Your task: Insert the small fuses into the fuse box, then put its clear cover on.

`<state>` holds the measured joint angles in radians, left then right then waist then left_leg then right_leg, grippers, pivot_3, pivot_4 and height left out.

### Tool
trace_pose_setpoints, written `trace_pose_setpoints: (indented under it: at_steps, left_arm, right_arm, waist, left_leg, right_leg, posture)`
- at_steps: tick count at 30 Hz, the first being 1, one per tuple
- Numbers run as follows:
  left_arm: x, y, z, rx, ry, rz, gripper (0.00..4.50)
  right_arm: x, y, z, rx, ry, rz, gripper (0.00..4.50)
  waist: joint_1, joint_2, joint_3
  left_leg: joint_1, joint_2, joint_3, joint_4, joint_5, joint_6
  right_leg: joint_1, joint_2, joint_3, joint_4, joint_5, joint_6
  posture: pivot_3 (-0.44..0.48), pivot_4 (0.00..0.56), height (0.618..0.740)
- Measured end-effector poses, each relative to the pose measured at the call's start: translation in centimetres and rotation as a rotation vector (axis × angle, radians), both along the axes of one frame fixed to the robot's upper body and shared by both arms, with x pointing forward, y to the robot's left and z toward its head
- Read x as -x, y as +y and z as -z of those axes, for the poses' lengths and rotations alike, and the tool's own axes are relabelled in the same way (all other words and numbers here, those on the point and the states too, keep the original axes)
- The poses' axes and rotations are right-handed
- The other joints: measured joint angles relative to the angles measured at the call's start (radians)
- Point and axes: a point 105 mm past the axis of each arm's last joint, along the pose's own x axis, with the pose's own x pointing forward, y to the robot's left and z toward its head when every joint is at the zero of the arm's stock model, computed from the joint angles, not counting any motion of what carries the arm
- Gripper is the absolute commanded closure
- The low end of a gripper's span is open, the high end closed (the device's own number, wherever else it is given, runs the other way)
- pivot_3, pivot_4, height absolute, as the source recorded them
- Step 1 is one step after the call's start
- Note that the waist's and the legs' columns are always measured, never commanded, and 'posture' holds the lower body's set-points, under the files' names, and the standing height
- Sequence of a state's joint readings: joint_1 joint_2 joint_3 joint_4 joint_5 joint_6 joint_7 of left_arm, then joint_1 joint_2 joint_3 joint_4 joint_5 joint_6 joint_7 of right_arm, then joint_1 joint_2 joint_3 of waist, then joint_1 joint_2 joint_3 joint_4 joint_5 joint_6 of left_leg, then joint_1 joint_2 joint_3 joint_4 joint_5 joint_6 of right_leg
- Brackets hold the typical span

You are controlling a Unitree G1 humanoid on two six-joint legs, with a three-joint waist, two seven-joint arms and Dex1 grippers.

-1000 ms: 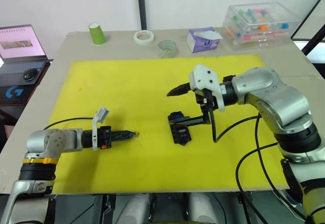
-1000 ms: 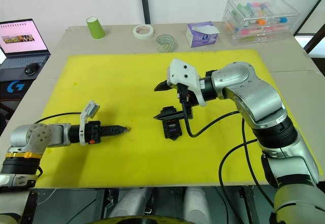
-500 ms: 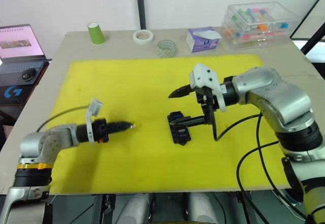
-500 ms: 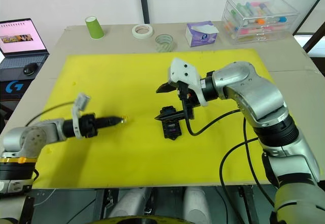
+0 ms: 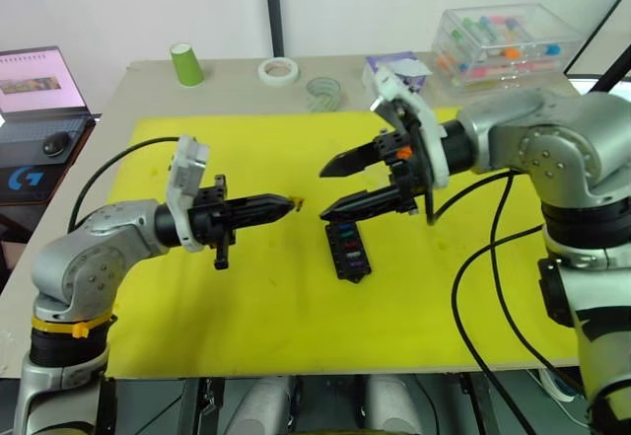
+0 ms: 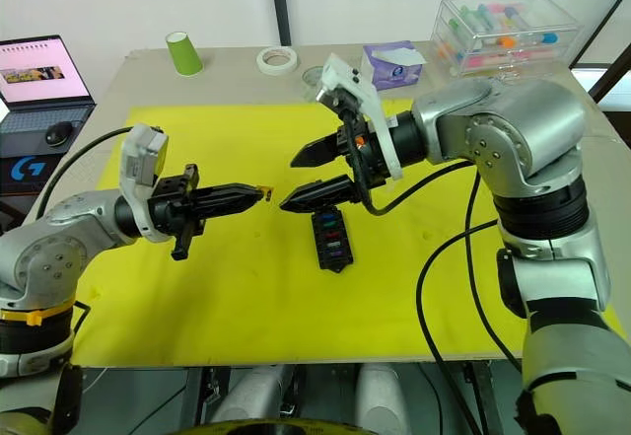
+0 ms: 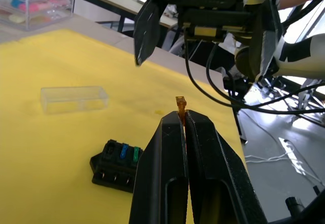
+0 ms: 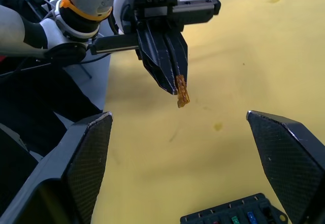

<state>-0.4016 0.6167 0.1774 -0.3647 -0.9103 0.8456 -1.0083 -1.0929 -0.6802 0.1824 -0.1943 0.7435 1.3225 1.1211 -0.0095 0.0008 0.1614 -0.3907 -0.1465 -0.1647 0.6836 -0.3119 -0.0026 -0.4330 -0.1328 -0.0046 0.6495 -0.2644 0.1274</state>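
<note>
Amber fuse (image 7: pixel 180 104), translucent, between black fingers (image 7: pixel 167 173). Fuse box (image 5: pixel 347 251) black; seated fuses read red, blue, teal-green, though the tints are hard to call. Cover (image 7: pixel 74 98) clear, near colourless. Mat (image 5: pixel 246 297) plain bright yellow. Cup (image 5: pixel 187 64) green. Drawer box (image 5: pixel 505 44) clear with pink, orange, teal contents.

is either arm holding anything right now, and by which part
The left gripper pinches an amber fuse by its lower end, the top poking out past the jaws. The right gripper is open and holds nothing.
</note>
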Motion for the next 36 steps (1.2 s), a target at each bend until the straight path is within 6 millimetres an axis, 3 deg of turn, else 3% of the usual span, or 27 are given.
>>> trace_pose_setpoints:
  at_steps: [7, 10, 15, 19, 22, 24, 36]
  left_arm:
    - [0.2, -1.0, -0.9, 0.012, -0.041, 0.030, 4.50]
    - [0.2, -1.3, -0.8, 0.014, -0.037, 0.033, 4.50]
    - [0.3, -1.3, -0.7, 0.012, -0.035, 0.038, 4.50]
    - [0.3, -1.4, -0.8, 0.015, -0.044, 0.038, 4.50]
    - [0.2, -1.4, -0.9, 0.017, -0.048, 0.036, 4.50]
    - [0.2, -1.4, -0.9, 0.017, -0.050, 0.036, 4.50]
    - [0.2, -1.3, -1.0, 0.010, -0.062, 0.031, 4.50]
  right_arm:
    - [-0.1, 0.6, 0.1, -0.003, 0.048, 0.014, 0.57]
    - [0.1, 0.9, 0.2, -0.007, 0.058, 0.005, 1.11]
    - [0.1, 0.9, 0.2, -0.010, 0.060, 0.004, 2.79]
    - [0.1, 0.9, 0.2, -0.010, 0.060, 0.005, 2.79]
    - [0.1, 0.9, 0.2, -0.009, 0.060, 0.005, 3.33]
    - [0.1, 0.9, 0.2, -0.010, 0.060, 0.005, 3.97]
    - [0.0, 0.7, 0.1, -0.011, 0.049, 0.009, 3.97]
  waist:
    - [-0.002, 0.000, 0.000]
    - [-0.002, 0.000, 0.000]
    - [-0.002, 0.000, 0.000]
    - [-0.002, 0.000, 0.000]
    - [-0.002, 0.000, 0.000]
    - [-0.002, 0.000, 0.000]
    - [-0.002, 0.000, 0.000]
  left_leg:
    - [0.000, 0.000, 0.000, 0.000, 0.000, 0.000]
    - [0.000, 0.000, 0.000, 0.000, 0.000, 0.000]
    - [0.000, 0.000, 0.000, 0.000, 0.000, 0.000]
    - [0.000, 0.000, 0.000, 0.000, 0.000, 0.000]
    - [0.000, 0.000, 0.000, 0.000, 0.000, 0.000]
    - [0.000, 0.000, 0.000, 0.000, 0.000, 0.000]
    - [0.000, 0.000, 0.000, 0.000, 0.000, 0.000]
  right_leg:
    - [0.000, 0.000, 0.000, 0.000, 0.000, 0.000]
    - [0.000, 0.000, 0.000, 0.000, 0.000, 0.000]
    - [0.000, 0.000, 0.000, 0.000, 0.000, 0.000]
    - [0.000, 0.000, 0.000, 0.000, 0.000, 0.000]
    - [0.000, 0.000, 0.000, 0.000, 0.000, 0.000]
    - [0.000, 0.000, 0.000, 0.000, 0.000, 0.000]
    - [0.000, 0.000, 0.000, 0.000, 0.000, 0.000]
  posture:
    - [0.000, 0.150, 0.740]
    - [0.000, 0.150, 0.740]
    - [0.000, 0.150, 0.740]
    - [0.000, 0.150, 0.740]
    - [0.000, 0.150, 0.740]
    - [0.000, 0.150, 0.740]
    - [0.000, 0.150, 0.740]
